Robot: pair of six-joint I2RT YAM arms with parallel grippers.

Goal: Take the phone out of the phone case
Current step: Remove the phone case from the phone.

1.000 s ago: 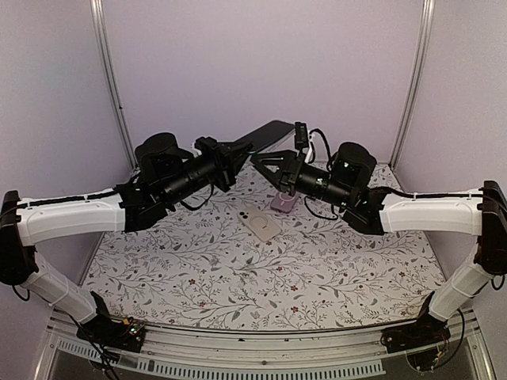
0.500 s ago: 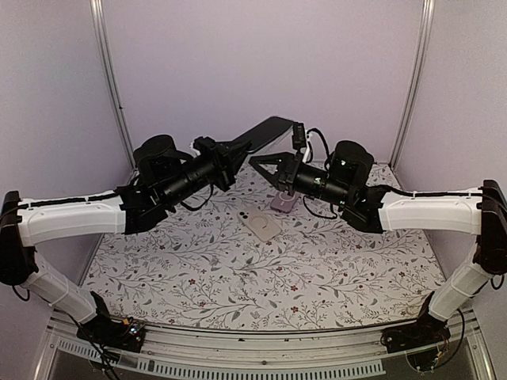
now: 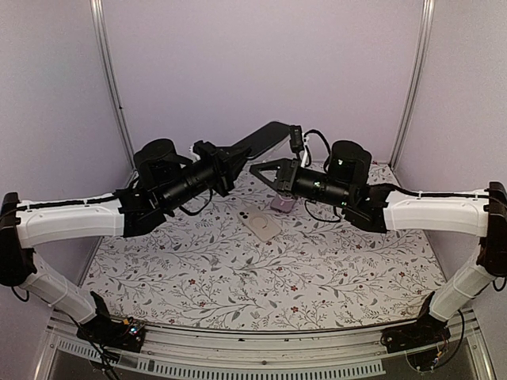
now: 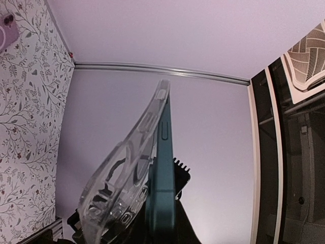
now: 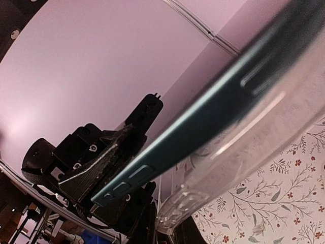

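The peel is under way. The phone (image 3: 268, 131) is held in the air just above the middle of the top view, a dark slab slanting toward the upper right, above the table (image 3: 238, 277). The left gripper (image 3: 236, 154) is clamped on its lower end. From the left wrist, the clear case (image 4: 122, 178) has sprung away from the teal body along the lower left. It only meets the phone again near the top of the frame, so one end looks free and the other seated. The right gripper (image 3: 257, 168) sits just right of the left one, under the slab, with its fingers closed. Whether they have pinched the case's loose lip or only closed beside it, I cannot tell from either wrist view. If it does have the lip, the next move probably calls for drawing the right gripper down and away from the phone's back. The left would need to hold firm so that the far corners let go without twisting the phone out of its grip. If the lip was missed, the right gripper will have to reopen and find that edge again. A white device (image 3: 261, 225) and a pink one (image 3: 283, 203) lie on the table below, untouched.
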